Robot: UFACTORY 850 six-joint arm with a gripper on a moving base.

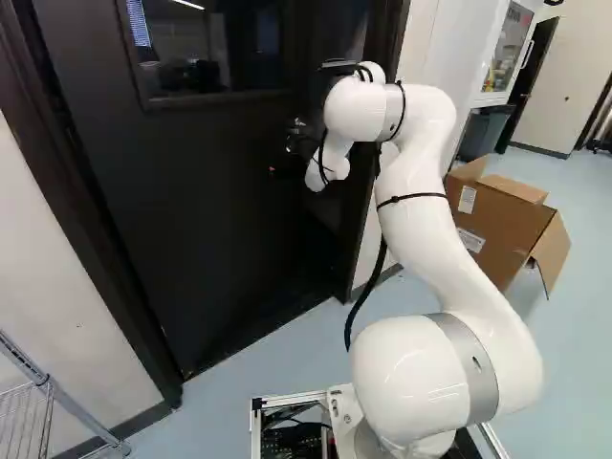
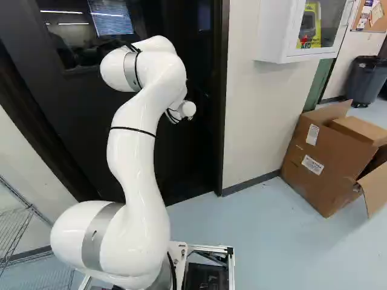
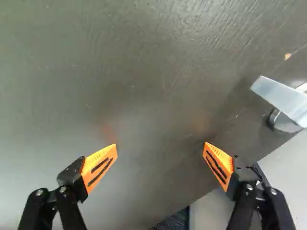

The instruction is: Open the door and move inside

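Note:
The dark door (image 1: 206, 206) with its window stands ahead in the left base view. Against its right part is my black gripper (image 1: 289, 148), small and partly lost in the dark. Seen from the wrist, the gripper (image 3: 161, 144) has its two orange-padded fingers spread wide, with only the door's surface (image 3: 153, 86) ahead of them. A silver lever handle (image 3: 280, 99) lies off to one side, beyond one finger and near the door's edge, untouched. Pale grey surfaces show past that edge. How far the door stands from its frame, I cannot tell.
The dark door frame (image 2: 222, 96) rises right of the arm, beside a pale wall (image 2: 245, 121). A cardboard box (image 2: 323, 157) sits on the floor at the right, below a white wall cabinet (image 2: 290, 36). A wire rack (image 1: 29, 411) stands at the near left.

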